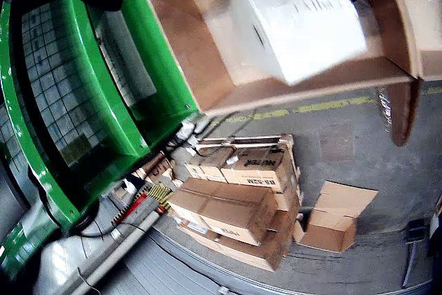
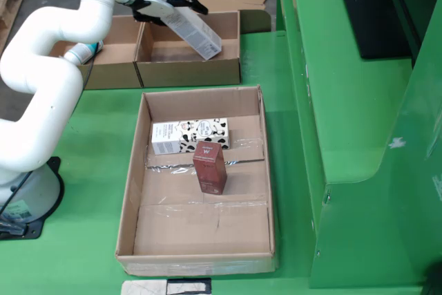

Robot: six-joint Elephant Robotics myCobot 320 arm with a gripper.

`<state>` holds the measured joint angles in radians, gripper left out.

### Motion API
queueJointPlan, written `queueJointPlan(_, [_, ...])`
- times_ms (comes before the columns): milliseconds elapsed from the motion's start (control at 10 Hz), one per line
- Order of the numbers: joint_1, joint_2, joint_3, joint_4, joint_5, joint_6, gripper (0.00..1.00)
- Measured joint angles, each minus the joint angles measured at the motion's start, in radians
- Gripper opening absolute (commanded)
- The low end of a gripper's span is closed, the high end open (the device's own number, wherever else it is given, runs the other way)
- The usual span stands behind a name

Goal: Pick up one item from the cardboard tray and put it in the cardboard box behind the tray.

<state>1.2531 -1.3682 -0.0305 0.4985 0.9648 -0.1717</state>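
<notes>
In the fixed view, the shallow cardboard tray [image 2: 131, 205] nearest the camera holds a dark red upright carton [image 2: 210, 166] and, just behind it, a white cow-patterned box [image 2: 190, 135] lying flat. Beyond, the black gripper [image 2: 168, 3] grips a long white box [image 2: 195, 32], tilted over the open cardboard box [image 2: 190, 70].

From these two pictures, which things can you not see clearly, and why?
- White carton in the wrist view: motion blur, so its print is unreadable.
- Gripper in the fixed view: the fingers are too small to show how they grip the carton; the wrist view crops them at the top edge.
- Tube in the left box: partly hidden by the arm.
- Brown carton label: too small to read.
</notes>
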Motion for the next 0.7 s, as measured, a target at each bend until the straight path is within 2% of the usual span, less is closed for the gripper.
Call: queueJointPlan(700, [-0.074,0.0,0.0,0.0,0.0,-0.087,1.0])
